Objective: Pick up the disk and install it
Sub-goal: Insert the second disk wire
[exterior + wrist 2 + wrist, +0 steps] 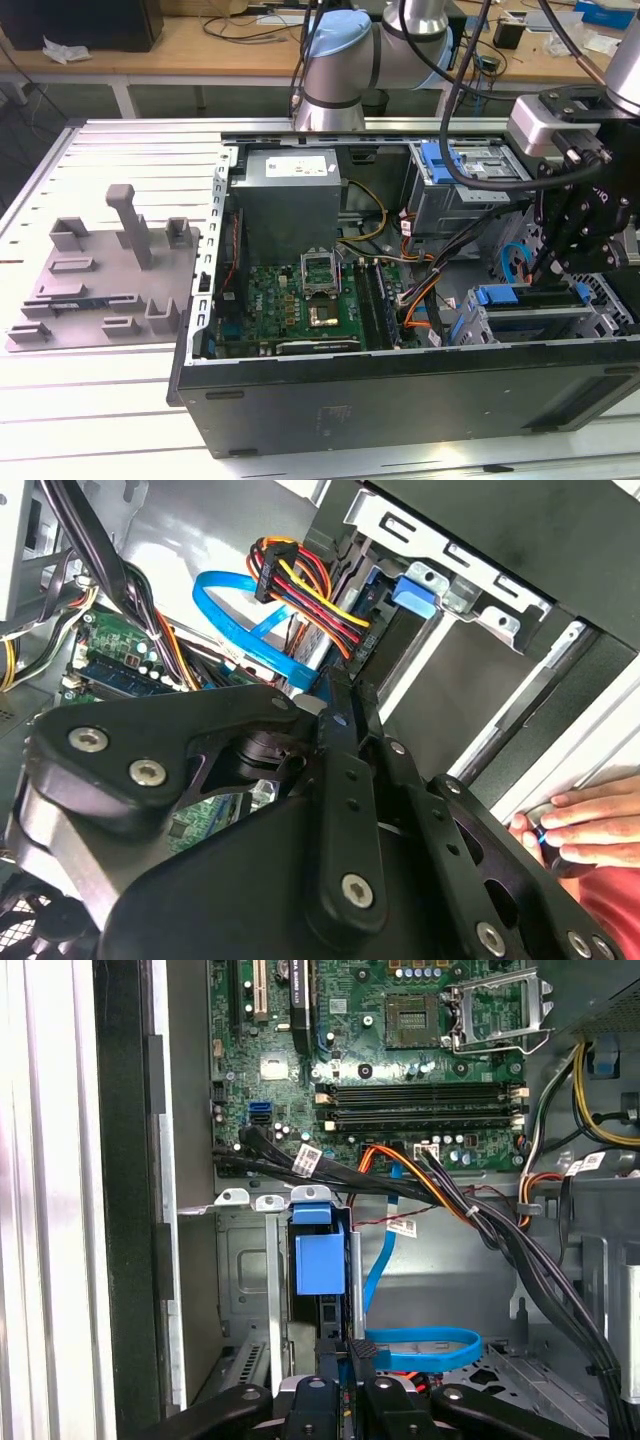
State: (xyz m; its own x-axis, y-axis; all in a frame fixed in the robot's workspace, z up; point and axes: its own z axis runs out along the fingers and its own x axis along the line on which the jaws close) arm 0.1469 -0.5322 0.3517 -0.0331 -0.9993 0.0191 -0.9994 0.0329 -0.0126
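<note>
The open computer case (400, 300) served as the landmark on the slatted metal table (100, 420). To the exterior view's left of the case lay a grey fixture plate (100, 285) with upright blocks. Inside the case sat the grey power supply (290, 195), below it the green motherboard (300, 305). Further right, the grey drive cage (470, 185) with its blue latch stood at the case's far corner.

At the case's near right corner, the pincer (560, 250) hung over the drive bay (530, 320), and the disk (320, 1260), blue carrier uppermost, stood edge-on in the bay slot, already partly seated. The pincer's fingers looked closed together just at the disk's rear edge, seemingly pressing rather than clamping.

To do this well, I judged, the push should run straight along the slot rails, keeping the blue data cable (420, 1345) clear.

A person's hand (575, 815) was clear of the case's outer edge. Beyond the case stood a cluttered wooden workbench (200, 45).
</note>
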